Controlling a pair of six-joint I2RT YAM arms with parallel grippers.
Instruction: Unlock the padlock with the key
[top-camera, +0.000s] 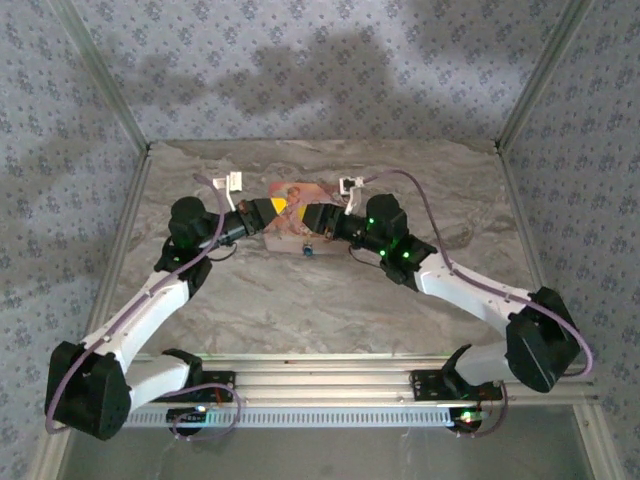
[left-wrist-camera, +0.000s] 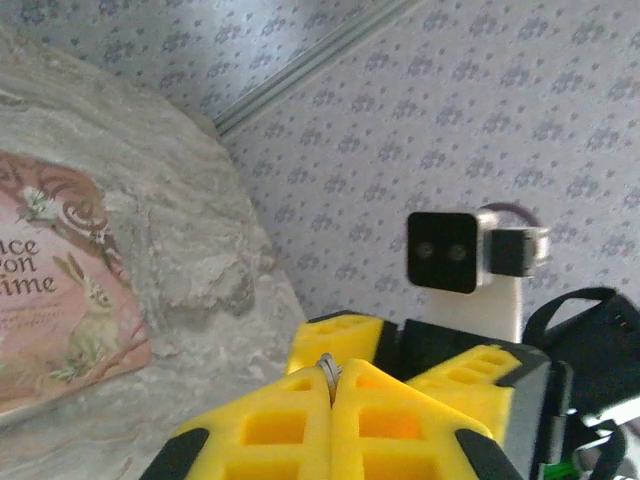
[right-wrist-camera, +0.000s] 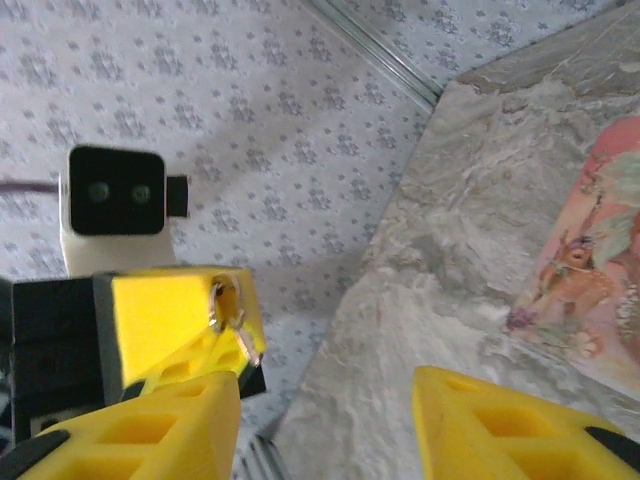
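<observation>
The left hand (left-wrist-camera: 333, 395) sits at the bottom centre of its own wrist view. Its yellow fingers (left-wrist-camera: 270, 430) are pressed together and clamped on the key (left-wrist-camera: 328, 366), whose small metal ring pokes up out of the seam at the tips. From the right wrist view the same key (right-wrist-camera: 238, 325) shows left of centre, a silvery bit hanging from the front of the yellow blocks, with the left wrist's white-and-black camera (right-wrist-camera: 115, 195) above it.

The right hand (right-wrist-camera: 328, 425) is at the bottom of its own view. Its two yellow fingers (right-wrist-camera: 150, 435) stand well apart, with nothing but bench visible between them.

In the top view the two hands meet tip to tip in the middle of the frame, the left hand (top-camera: 268, 214) coming in from the left and the right hand (top-camera: 318, 222) from the right, both above the box (top-camera: 298, 190). The box has a pink lid with a rabbit picture and a tan near face.

The padlock (top-camera: 309, 249), a tiny blue-green speck, lies just below centre against that near face, right under the right hand's tip. I cannot tell whether it hangs from the box or rests on the bench (top-camera: 300, 300).

The bench is marbled grey-brown. Patterned blue-grey walls (top-camera: 300, 60) close it in at the top and sides of the frame.
</observation>
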